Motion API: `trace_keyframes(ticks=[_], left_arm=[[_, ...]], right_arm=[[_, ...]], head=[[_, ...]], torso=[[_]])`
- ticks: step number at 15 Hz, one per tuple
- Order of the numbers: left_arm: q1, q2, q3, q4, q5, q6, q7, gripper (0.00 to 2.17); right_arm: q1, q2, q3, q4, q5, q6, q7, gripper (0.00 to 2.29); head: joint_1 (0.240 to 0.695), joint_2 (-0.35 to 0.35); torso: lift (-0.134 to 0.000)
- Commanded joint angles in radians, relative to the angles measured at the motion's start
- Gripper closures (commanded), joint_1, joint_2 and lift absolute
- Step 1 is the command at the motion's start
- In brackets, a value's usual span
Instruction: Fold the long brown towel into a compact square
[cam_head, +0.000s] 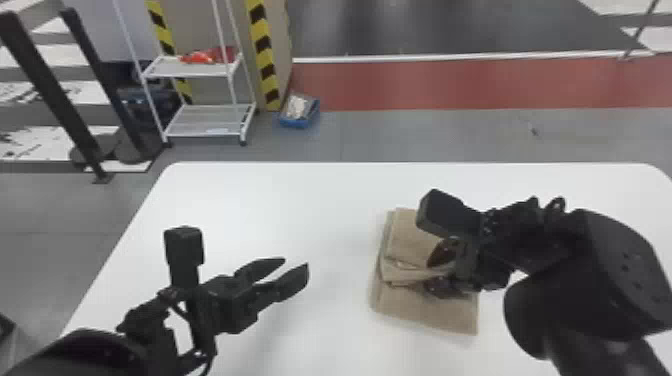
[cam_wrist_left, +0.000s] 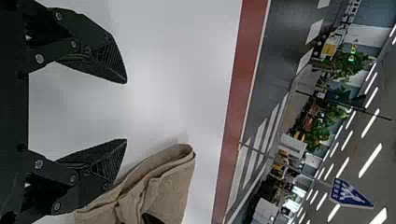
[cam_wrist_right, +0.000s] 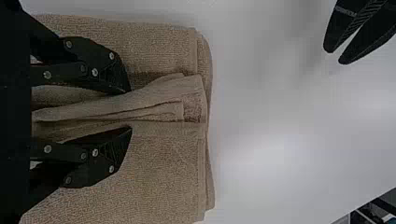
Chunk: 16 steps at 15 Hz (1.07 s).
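Observation:
The brown towel (cam_head: 425, 312) lies in a folded stack right of the table's middle, a raised ridge of cloth crossing its top. Over it is my right gripper (cam_head: 430, 273), low against the cloth. From the right wrist view, this gripper (cam_wrist_right: 131, 109) is open, its fingers on either side of the ridge of the towel (cam_wrist_right: 163, 177). My left gripper (cam_head: 297, 260) hangs over the table left of the towel, not touching it. Its fingers stand apart with nothing between them in the left wrist view, where the gripper (cam_wrist_left: 126, 111) has the towel (cam_wrist_left: 175, 186) beyond one finger.
The white table (cam_head: 280, 200) spreads around the towel and under both arms. Past its far edge stand a white shelf rack (cam_head: 210, 120) and a blue box (cam_head: 299, 114) on the floor.

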Motion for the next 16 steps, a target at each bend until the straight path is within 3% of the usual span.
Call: trace_keyframes(ticks=[1, 2, 4, 8, 13, 16], left_arm=[[0.000, -0.001, -0.006, -0.004, -0.002, 0.000, 0.002, 0.52], [0.000, -0.001, -0.008, -0.007, -0.002, 0.003, 0.002, 0.52], [0.004, -0.001, -0.008, -0.022, -0.002, 0.009, 0.002, 0.52], [0.032, -0.001, -0.006, -0.093, 0.019, 0.025, 0.000, 0.53], [0.055, -0.009, 0.001, -0.148, 0.101, 0.061, -0.028, 0.53], [0.036, -0.023, -0.051, -0.131, 0.088, 0.061, -0.049, 0.54]], right_arm=[[0.002, -0.001, -0.008, -0.021, -0.006, 0.000, 0.001, 0.77], [0.001, -0.003, -0.010, -0.021, -0.006, 0.000, 0.001, 0.79], [-0.004, -0.005, -0.017, -0.021, 0.000, 0.000, 0.003, 1.05], [-0.005, -0.009, -0.059, -0.021, -0.008, -0.006, 0.008, 1.17], [-0.004, -0.012, -0.114, -0.051, -0.038, -0.018, 0.008, 1.17], [-0.008, -0.014, -0.149, -0.080, -0.065, -0.021, 0.008, 1.17]], head=[[0.695, 0.084], [0.695, 0.083], [0.695, 0.079], [0.695, 0.055], [0.695, 0.013], [0.695, -0.015]], torso=[[-0.124], [-0.124], [-0.124], [-0.124], [-0.124], [-0.124]])
